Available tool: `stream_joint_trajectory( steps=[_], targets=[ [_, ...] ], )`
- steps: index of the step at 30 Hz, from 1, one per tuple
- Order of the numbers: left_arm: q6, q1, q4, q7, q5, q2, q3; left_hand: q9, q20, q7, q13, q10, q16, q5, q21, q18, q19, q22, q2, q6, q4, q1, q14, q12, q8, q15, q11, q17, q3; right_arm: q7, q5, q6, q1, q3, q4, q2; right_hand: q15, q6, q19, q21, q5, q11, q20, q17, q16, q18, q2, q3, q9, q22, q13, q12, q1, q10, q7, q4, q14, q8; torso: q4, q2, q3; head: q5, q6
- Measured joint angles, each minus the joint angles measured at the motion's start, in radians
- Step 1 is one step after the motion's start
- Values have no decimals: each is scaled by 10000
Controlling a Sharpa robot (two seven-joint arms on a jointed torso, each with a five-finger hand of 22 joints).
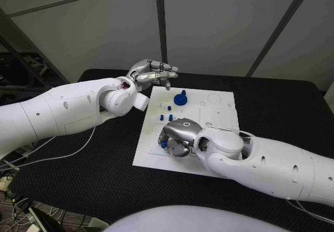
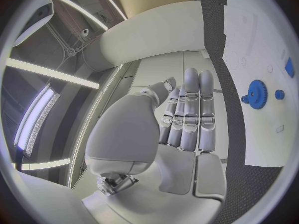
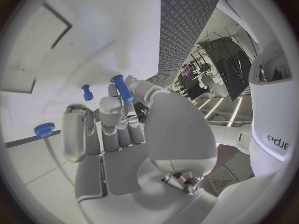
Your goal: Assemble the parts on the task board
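1. Nearest to us, our right hand (image 1: 179, 137) sits low over the near part of the task board (image 1: 154, 153), which lies in the middle of the black bench (image 1: 83, 174).
2. In the right wrist view, its fingers (image 3: 111, 115) are curled round a blue peg (image 3: 122, 88), pinched between thumb and fingertip, with most of the peg standing clear above them. We judge the hold firm but shallow.
3. The peg looks like a small, stiff plastic part: light, smooth, likely to slip or tip if squeezed off-centre. We would hold it low on the shaft, leaving the tip free to enter its hole.
4. Just beyond those fingers a second small blue peg (image 3: 86, 92) stands upright in the board, apart from the held one. The blue gear (image 3: 44, 130) sits off to one side, away from the hand and untouched.
5. Further along the board, two short blue pegs (image 1: 165, 117) stand near the middle, clear of both hands.
6. Beyond them the blue gear (image 1: 181, 99) lies flat on the board. It is rigid and toothed, so we would grip it by the rim or its raised hub.
7. Farthest off, our left hand (image 1: 152, 73) hovers above the board's far edge, fingers (image 2: 190, 115) straight, close together and holding nothing. The gear lies well apart from them.
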Motion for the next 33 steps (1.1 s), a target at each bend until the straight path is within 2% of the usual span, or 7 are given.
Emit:
stream_joint_trajectory(
  steps=[7, 11, 16, 25, 27, 30, 33],
  targets=[
    [18, 0, -22, -27, 70, 8, 0, 0, 0, 0, 0, 0, 0, 0, 0, 0, 0, 1, 0, 0, 0, 0, 0, 0, 0, 0, 0, 0, 0, 67, 54, -89, -6, -30, -64, 12, 62, -397, 1, -262, 0, 34, 70, -200, -162, 0, -262, -276, -94, -1, 0, 0, -185, -294, 2, 55, -62, 1, 0, -5, 2, 8, 23],
    [31, 0, -42, -50, 104, 15, 0, -7, 0, 0, 0, 0, 0, 0, 0, 1, 0, -4, 0, 0, 0, 0, 0, 0, 0, 0, 0, 1, 0, 112, 86, -291, -6, -33, -83, -3, 193, -803, -372, -1052, 0, 114, 212, -1058, -808, 97, -356, -953, -200, -1, 0, 0, -269, -959, -24, 211, -350, 1, -5, -6, 3, 5, 61],
    [50, 0, -55, -75, 129, 20, -4, -10, 0, 0, 0, 0, 0, 0, 0, 0, 0, -8, 0, 0, 0, 0, 0, 0, 1, 0, 0, 1, 0, 231, 179, -1013, -8, -36, -5, -190, 246, -929, -539, -1566, 0, 177, 280, -1677, -1278, 162, -349, -1908, -243, -2, 108, 64, 76, -1324, -35, 507, -468, 1, -8, -12, 9, -23, 96],
    [74, 0, -79, -107, 154, 18, -22, -9, 0, 0, 0, 0, -39, -40, 0, 0, 0, -7, 0, 0, 0, 0, 0, 0, 1, 0, 0, 1, 0, 621, 615, -2331, -2, -17, 709, -1193, 246, -848, -538, -1616, -1, 109, 280, -1857, -1396, 161, -227, -2229, -256, -41, 292, 198, 509, -1229, 45, 725, -468, 39, -12, -24, 12, -128, 191],
    [78, 0, -79, -113, 158, 14, -27, -9, 0, 0, 0, 0, -39, -40, 0, 0, 0, -7, 0, 0, 0, 0, 0, 0, 1, 0, 0, 2, 0, 668, 852, -2446, 29, 50, 934, -1641, 181, -700, -534, -1611, -1, 70, 276, -1771, -1375, 160, -134, -2209, -241, -11, 386, 357, 602, -824, 132, 745, -403, 110, -12, -25, 10, -189, 214],
    [81, 0, -68, -117, 165, -11, -35, -9, 0, 0, 0, 0, -39, -40, 0, 0, 0, -7, 0, 0, 0, 0, 0, 0, 0, 0, 0, 2, 0, 683, 1474, -2560, 115, 325, 1289, -2453, 62, -613, -216, -1058, -1, -75, 168, -1108, -890, 161, -40, -2195, -225, 2, 643, 873, 525, 243, 133, 954, -205, 129, -25, -35, 2, -350, 271],
    [81, -2, -44, -118, 176, -41, -37, -9, 0, 0, 0, 0, -39, -40, 1, 1, 0, -6, 0, 0, 0, 0, 0, 0, 1, 0, 0, 2, 0, 644, 2125, -2640, 169, 481, 1542, -3119, -108, -546, -20, -396, -1, -284, 58, -365, -376, 160, -95, -2343, -222, 1, 942, 1426, 224, 1151, -29, 1187, -36, 128, -43, -41, -7, -591, 323]
  ],
)
